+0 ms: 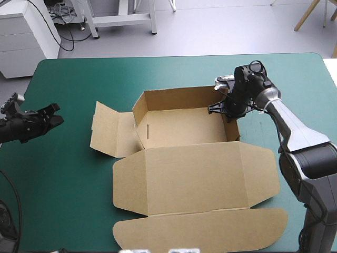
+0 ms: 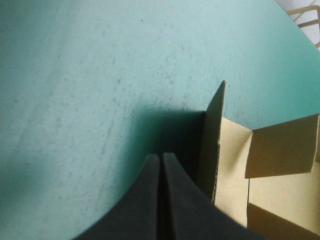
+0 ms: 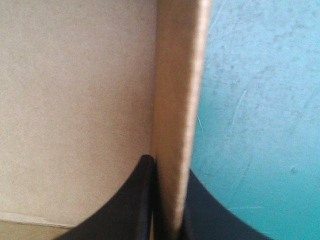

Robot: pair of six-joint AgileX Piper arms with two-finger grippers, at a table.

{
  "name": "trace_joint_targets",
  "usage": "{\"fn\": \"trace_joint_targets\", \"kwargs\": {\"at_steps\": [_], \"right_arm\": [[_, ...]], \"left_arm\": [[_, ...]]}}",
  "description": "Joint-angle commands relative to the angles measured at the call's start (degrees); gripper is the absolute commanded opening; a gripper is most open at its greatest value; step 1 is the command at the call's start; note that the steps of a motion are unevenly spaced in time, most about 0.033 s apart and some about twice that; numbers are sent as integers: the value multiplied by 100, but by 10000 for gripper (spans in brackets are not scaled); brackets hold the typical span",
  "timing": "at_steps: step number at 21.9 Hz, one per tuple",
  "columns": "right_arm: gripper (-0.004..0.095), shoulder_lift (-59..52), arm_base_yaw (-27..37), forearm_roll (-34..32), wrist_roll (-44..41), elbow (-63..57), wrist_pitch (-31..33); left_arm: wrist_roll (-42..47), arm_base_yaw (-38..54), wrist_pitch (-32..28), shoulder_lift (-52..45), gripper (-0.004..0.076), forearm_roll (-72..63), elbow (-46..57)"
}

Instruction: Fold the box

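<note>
The right end effector [image 1: 227, 108] is clamped on the box's right wall [image 3: 175, 100], toward that wall's far end. From its wrist view, one of its black fingers [image 3: 135, 200] sits inside the tray and the other outside over the teal-green cover. The brown board is pinched edge-on between them. Its arm reaches in from the desk's right side, bending down onto the wall from above.

The box [image 1: 184, 126] lies near the middle of the desk [image 1: 68, 184], a little toward the far side. It is partly formed: the back wall [image 1: 179, 97] and the right wall stand up around the tray floor. The lid [image 1: 195, 179] lies flat on the cover on the near side, and its rounded tuck flap [image 1: 200, 229] reaches almost to the desk's near edge. On the left a side flap [image 1: 108, 129] splays outward from the tray, partly raised off the cover.

The left end effector [image 1: 55, 118] is well apart from all this, near the desk's left edge. Its fingers are pressed together into one point and hold nothing. It points toward the box, and its wrist view shows the upright edge of the left flap [image 2: 212, 145] just ahead and to one side. The flap's shadow falls on the bare teal-green cover [image 2: 100, 75].
</note>
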State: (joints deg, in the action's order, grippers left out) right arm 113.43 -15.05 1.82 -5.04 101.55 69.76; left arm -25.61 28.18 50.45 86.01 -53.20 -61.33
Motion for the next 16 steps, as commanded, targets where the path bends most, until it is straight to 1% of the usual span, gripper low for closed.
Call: {"fn": "trace_joint_targets", "kwargs": {"at_steps": [1, 2, 4, 7, 10, 13, 16], "right_arm": [[0, -414, -14, 18, 230, 128, -70], [0, -482, -14, 5, 260, 128, -70], [0, -731, -14, -46, 302, 151, -70], [0, -1480, -14, -182, 558, 151, -81], [0, -2298, -14, -292, 559, 151, -130], [0, -2823, -14, -87, 559, 151, -222], [0, -3044, -14, 115, 568, 151, -78]], "left_arm": [[-20, 11, 29, -219, -10, -282, -134], [-20, 11, 130, -219, -10, -271, -134], [-325, 11, 144, -219, -10, -272, -134], [-485, 11, 167, -219, -10, -272, -134], [-724, 11, 167, -219, -10, -286, -134], [-747, 11, 234, -219, -10, -286, -134], [-748, 11, 293, -219, -10, -353, -134]]}}
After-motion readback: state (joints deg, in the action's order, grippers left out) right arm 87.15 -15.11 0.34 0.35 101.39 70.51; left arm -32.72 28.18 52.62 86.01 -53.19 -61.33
